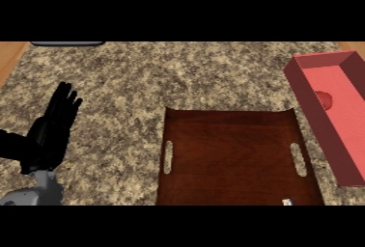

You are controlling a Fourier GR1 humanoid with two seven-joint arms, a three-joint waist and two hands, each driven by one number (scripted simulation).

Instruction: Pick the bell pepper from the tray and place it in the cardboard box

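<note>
Counter top [178, 72] presents as speckled, granite-like stone, matt; tray [228, 154] as dark reddish wood, grain visible, slight sheen; cardboard box [314, 116] as smooth, matt red card; left hand [51, 128] as matt black.

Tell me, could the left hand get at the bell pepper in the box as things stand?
Probably not. The left hand rests open at the left of the counter, while the bell pepper lies in the box at the far right, beyond the tray.
</note>
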